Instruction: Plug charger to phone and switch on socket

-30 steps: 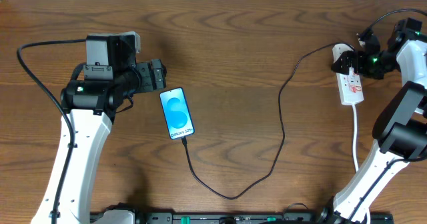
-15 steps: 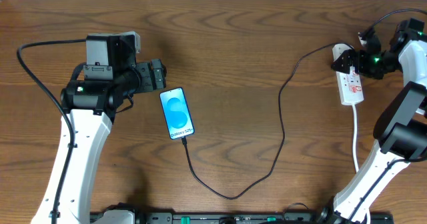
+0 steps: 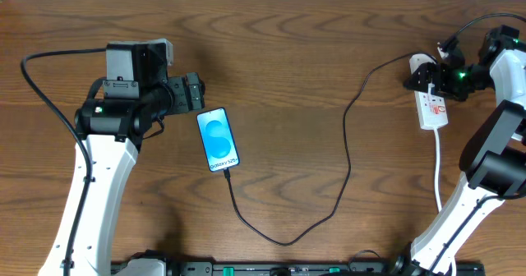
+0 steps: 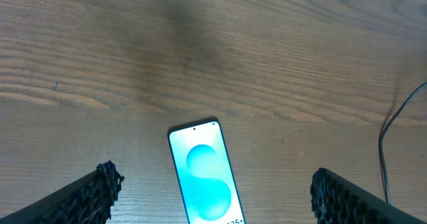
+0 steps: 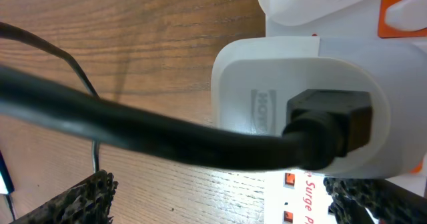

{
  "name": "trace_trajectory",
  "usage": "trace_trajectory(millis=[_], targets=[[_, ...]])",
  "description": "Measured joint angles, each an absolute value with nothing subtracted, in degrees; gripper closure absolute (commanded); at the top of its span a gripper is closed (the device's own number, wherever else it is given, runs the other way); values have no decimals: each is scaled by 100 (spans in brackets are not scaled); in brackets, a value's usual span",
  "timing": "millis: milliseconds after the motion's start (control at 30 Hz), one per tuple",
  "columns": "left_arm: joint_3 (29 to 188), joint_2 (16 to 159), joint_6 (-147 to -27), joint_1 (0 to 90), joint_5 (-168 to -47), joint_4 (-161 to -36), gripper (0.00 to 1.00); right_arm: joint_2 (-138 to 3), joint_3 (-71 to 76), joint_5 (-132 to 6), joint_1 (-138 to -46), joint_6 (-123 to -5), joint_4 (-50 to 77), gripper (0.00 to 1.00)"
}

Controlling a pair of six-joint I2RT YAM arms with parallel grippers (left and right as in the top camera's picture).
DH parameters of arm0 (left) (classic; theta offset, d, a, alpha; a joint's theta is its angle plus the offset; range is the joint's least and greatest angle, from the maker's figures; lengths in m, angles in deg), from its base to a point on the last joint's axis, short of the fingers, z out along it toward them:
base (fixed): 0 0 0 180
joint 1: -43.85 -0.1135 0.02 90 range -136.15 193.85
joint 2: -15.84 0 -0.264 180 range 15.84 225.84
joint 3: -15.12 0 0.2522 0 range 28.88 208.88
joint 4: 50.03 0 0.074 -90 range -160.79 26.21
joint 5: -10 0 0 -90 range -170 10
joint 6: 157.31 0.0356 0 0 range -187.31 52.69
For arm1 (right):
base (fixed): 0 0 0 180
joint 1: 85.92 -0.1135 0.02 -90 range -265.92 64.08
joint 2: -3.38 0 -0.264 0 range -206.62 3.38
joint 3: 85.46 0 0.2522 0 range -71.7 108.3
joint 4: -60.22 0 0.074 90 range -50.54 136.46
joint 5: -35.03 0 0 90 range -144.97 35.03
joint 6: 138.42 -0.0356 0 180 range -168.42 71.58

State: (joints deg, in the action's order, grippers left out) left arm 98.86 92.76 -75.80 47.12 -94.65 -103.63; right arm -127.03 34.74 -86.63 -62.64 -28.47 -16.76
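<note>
right arm [image 3: 491,140] bent, poised over socket [image 3: 433,108].

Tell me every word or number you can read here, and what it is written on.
"Galaxy", then characters too small to be sure of: on the phone, low on its blue screen.
"Surge P", red, cut off at the picture's edge: on the socket.
Raised mark on the white plug: too blurred to read.
Red marks on the socket seen from overhead: too small to read.
</note>
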Motion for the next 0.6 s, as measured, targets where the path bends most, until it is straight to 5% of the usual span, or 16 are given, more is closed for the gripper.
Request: trace_trajectory(millis=[600], targets=[[9886,9276,-7580,4712,-9465,-10363,7,-12710,3583,-8117,-6305,-3186,-1534,1]])
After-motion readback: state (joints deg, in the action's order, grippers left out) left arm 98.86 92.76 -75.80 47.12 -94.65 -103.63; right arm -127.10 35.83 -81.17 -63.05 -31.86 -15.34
